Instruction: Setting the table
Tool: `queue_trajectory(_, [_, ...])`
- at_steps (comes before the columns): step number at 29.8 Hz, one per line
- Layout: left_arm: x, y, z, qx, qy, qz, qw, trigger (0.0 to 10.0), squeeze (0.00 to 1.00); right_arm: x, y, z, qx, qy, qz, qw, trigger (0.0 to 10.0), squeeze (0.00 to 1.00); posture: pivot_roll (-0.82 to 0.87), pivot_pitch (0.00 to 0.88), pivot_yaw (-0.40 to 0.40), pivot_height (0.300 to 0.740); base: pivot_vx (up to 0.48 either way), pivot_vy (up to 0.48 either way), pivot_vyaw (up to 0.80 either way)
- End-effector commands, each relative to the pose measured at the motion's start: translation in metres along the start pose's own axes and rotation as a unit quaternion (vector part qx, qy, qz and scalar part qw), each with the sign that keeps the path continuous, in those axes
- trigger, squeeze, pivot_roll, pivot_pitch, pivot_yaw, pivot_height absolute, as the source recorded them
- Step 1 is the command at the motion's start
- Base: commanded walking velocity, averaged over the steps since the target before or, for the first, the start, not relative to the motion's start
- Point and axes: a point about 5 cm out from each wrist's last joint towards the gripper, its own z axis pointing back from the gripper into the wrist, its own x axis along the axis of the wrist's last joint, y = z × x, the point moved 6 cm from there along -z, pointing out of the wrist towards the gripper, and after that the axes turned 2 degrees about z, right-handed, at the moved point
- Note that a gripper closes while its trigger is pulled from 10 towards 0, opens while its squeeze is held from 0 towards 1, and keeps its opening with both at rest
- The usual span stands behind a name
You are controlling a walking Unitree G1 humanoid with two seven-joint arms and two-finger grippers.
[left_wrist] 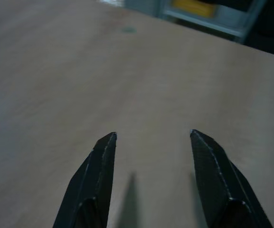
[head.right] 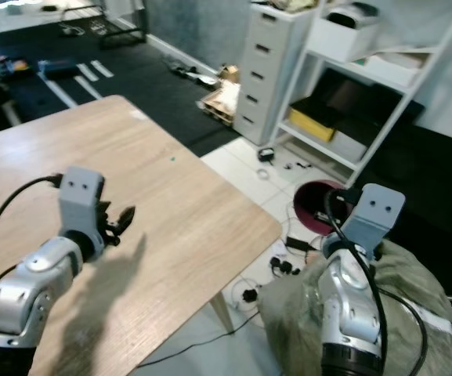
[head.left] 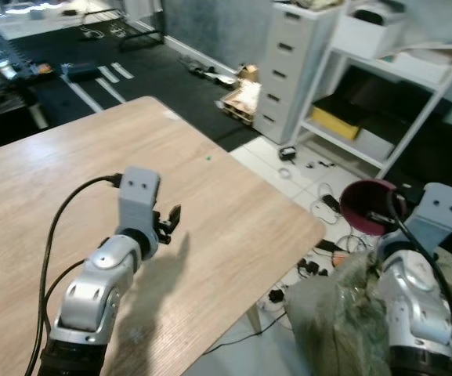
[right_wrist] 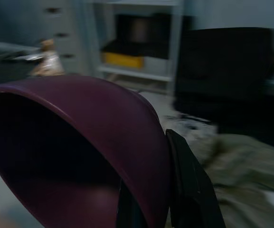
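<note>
**A:** Where's the bowl?

**B:** The purple bowl [right_wrist: 80, 142] is pinched at its rim by the right gripper [right_wrist: 167, 190], one black finger inside the wall and one outside. It hangs out past the gripper's tips, off the table, above the floor clutter of cables [head.left: 316, 266] and beside the olive-green heap [head.right: 288, 313] that sits under the right arm.

**A:** And the other arm?

**B:** The left gripper [left_wrist: 151, 142] hovers just over the wooden table [head.left: 233, 211], fingers spread moderately wide with nothing between them. Ahead of its tips is bare tabletop.

**A:** So which step is this?

**B:** I'd judge it as carrying the bowl across to be set down; nothing is laid yet. The next move calls for turning to the robot's right, away from this table, with the bowl still held, then lowering it flat before letting go.

**A:** Room on this table?

**B:** Plenty on the board. The table's corner [head.left: 316, 227] lies between the bowl and the open surface. Beyond the right gripper stand a white shelf unit [head.left: 398, 86] and a drawer cabinet [head.left: 292, 63], side by side.
</note>
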Motion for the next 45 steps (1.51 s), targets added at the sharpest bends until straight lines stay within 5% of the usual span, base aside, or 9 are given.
queue_trajectory(1, [-0.007,0.0,0.0,0.0,0.007,-0.009,1.0,10.0,0.0,-0.003,0.0,0.001,-0.002,0.007,0.001,1.0,10.0,0.0,-0.04,0.017,0.052,0.74,0.0,0.0,0.0])
queue_trajectory(32, [0.001,-0.004,-0.007,-0.014,-0.017,-0.012,1.0,10.0,0.0,-0.007,0.012,0.004,0.013,0.011,0.001,1.0,10.0,0.0,-0.04,0.028,0.067,0.74,0.0,0.0,-0.77])
queue_trajectory(45, [0.009,-0.026,-0.004,-0.063,-0.045,0.0,0.997,10.0,0.0,-0.006,0.015,0.008,0.02,0.004,0.011,1.0,10.0,0.0,-0.04,0.029,0.072,0.74,0.0,0.0,-0.8])
